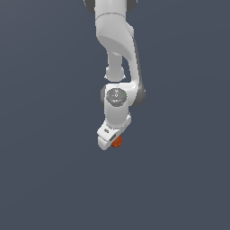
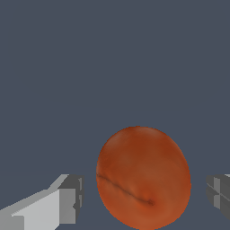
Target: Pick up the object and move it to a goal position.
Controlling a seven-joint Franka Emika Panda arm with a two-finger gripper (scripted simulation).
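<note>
Plainly, the gripper [image 2: 143, 197] stands spread, one finger [image 2: 67, 200] at the ball's 9 o'clock with a gap, the other at 3 o'clock, also apart. Between them sits the ball [image 2: 143, 177], unpinched. Closing off-centre could, I judge, squirt the round, bumpy thing sideways out of reach

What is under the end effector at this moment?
The orange-red ball lies between the end effector's open fingers, with gaps on both sides. In the exterior view the end effector covers part of the ball; its underside is hidden.

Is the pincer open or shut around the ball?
Open: the pincer fingers stand apart from the orange-red bumpy ball, gaps showing both sides.
</note>
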